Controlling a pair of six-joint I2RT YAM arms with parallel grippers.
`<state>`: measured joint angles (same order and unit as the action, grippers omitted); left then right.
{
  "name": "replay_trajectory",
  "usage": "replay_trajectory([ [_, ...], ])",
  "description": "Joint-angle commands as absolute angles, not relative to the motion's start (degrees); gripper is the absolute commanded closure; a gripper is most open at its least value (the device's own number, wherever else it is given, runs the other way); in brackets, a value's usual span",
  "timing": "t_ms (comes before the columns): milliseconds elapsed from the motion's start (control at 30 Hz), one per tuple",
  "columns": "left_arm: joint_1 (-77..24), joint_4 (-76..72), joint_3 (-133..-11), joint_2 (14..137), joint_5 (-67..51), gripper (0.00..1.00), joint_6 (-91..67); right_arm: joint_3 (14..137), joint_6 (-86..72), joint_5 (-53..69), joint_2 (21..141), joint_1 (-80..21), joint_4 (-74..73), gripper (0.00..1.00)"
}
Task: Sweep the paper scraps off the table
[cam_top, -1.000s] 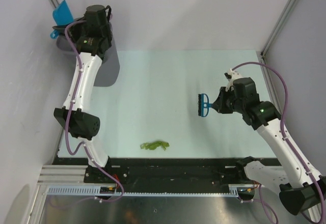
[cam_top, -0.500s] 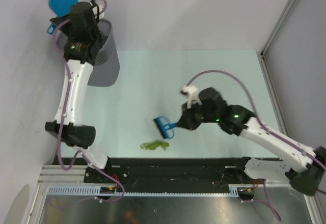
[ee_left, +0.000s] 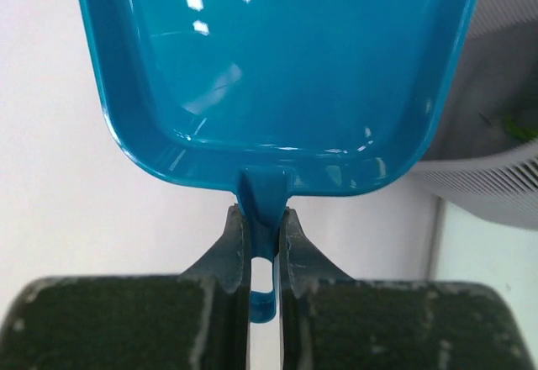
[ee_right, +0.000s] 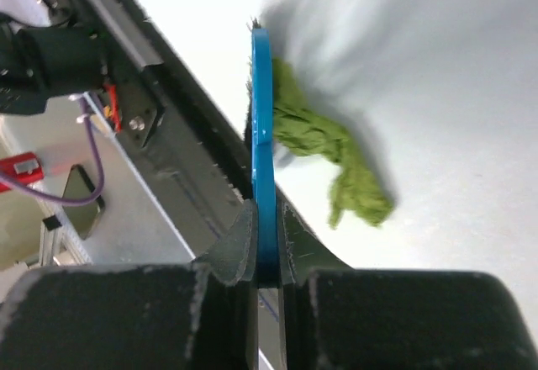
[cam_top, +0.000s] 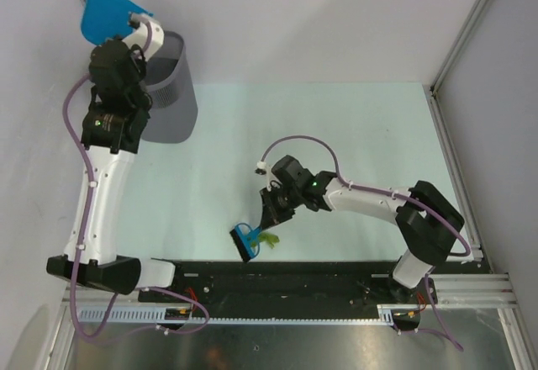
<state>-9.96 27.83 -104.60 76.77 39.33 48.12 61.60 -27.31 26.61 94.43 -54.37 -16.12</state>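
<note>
Overhead view: two arms over the table [cam_top: 353,126], one blue dustpan [cam_top: 105,13], one blue brush [cam_top: 245,242], one grey mesh wastebasket [cam_top: 172,92] at the table's far-left corner, and the paper scraps [cam_top: 271,239] gathered as one green clump close to the near edge, about midway along it. The left gripper [cam_top: 128,35] holds the dustpan raised above and just beyond the wastebasket's rim. The right gripper [cam_top: 271,217] reaches down toward the near edge, with the brush head just left of the clump. Left wrist view resolves what the overhead view cannot: both fingers [ee_left: 231,248] are pinched narrow on the dustpan's thin handle tab, the pan's hollow faces the camera, and the wastebasket's wall stands at the right. Right wrist view shows that gripper's fingers clamped on the brush's blue handle, seen edge-on. The crumpled green paper touches the brush's right side, and the black frame [ee_right: 168,134] lies beyond the table's near edge. Individual scraps within the clump cannot be counted, and blur softens this view.
</note>
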Motion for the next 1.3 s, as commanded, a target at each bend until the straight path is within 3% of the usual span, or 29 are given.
replay_trajectory([
  [0, -11.1, 27.5, -98.2, 73.1, 32.3, 1.00, 41.2, 62.4, -22.4, 17.8, 95.3, -48.2, -22.0, 1.00],
  [200, -17.5, 27.6, -88.5, 68.6, 30.2, 1.00, 40.6, 63.7, -16.1, 20.1, 97.3, -34.7, -23.6, 1.00],
  [467, -32.1, 29.3, -76.9, 67.3, 31.5, 1.00, 35.9, 71.4, -11.6, 16.4, 97.0, -28.5, -32.3, 1.00],
  [667, -35.4, 37.0, -73.7, 72.4, 22.8, 1.00, 27.5, 74.0, -15.8, 31.5, 86.1, -25.7, -30.6, 1.00],
  [900, -35.9, 40.3, -68.7, 75.0, 10.6, 1.00, 24.2, 75.5, -14.3, 11.4, 76.4, -23.8, -45.9, 1.00],
  [1067, -39.8, 42.4, -61.4, 77.2, 10.5, 1.00, 26.5, 75.2, -14.5, -4.7, 76.7, -24.8, -56.9, 1.00],
  [1267, -41.5, 44.3, -56.2, 81.6, 11.4, 1.00, 29.3, 75.1, -17.0, -11.9, 78.2, -28.6, -59.7, 1.00],
])
